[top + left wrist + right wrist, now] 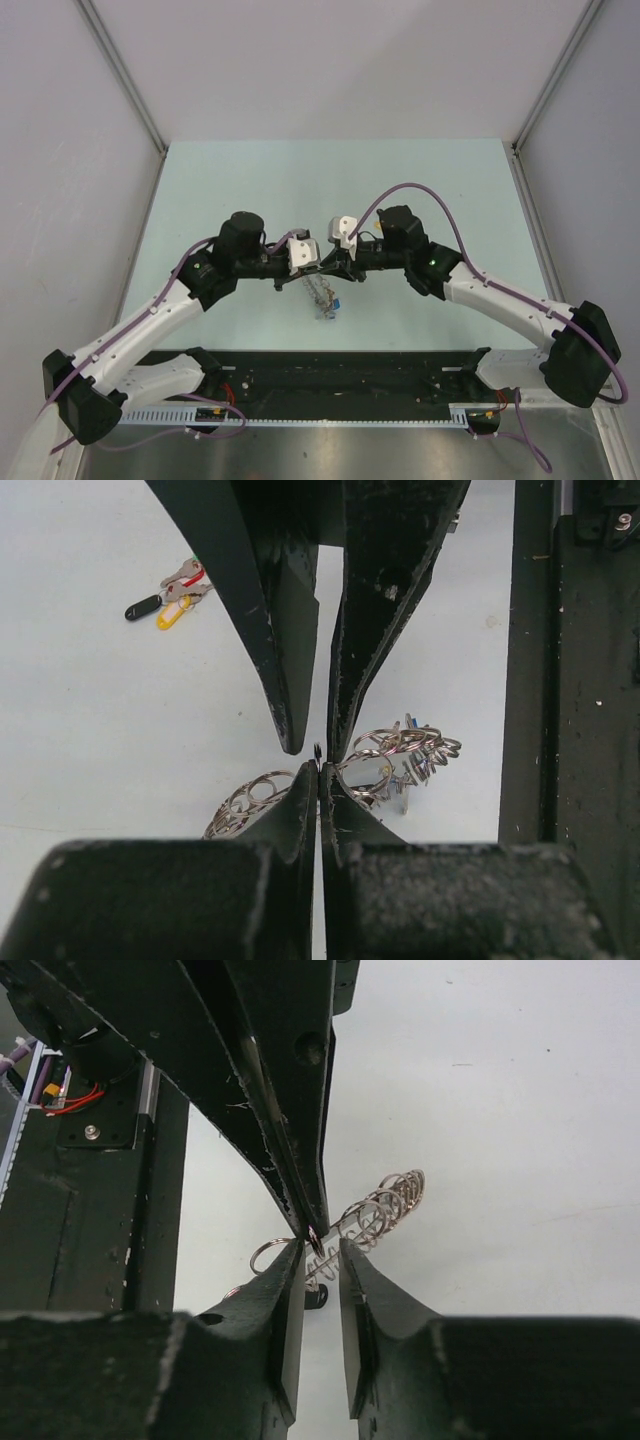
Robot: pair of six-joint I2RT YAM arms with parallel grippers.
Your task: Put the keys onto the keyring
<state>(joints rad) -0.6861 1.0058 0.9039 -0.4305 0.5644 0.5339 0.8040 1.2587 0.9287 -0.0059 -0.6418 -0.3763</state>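
Note:
The keyring hangs between the two grippers above the middle of the table, a bunch of small silvery rings trailing from it. My left gripper is shut on its thin edge. In the right wrist view the left fingers come down from above and pinch a small ring at their tips. My right gripper faces them tip to tip, its jaws a narrow gap apart around the small rings, not pressing on them. A blue-headed key hangs among the rings. Loose keys with black, yellow and red heads lie on the table.
The pale table ends at a black rail along the near side, also in the left wrist view as a black rail. Grey walls close the sides and back.

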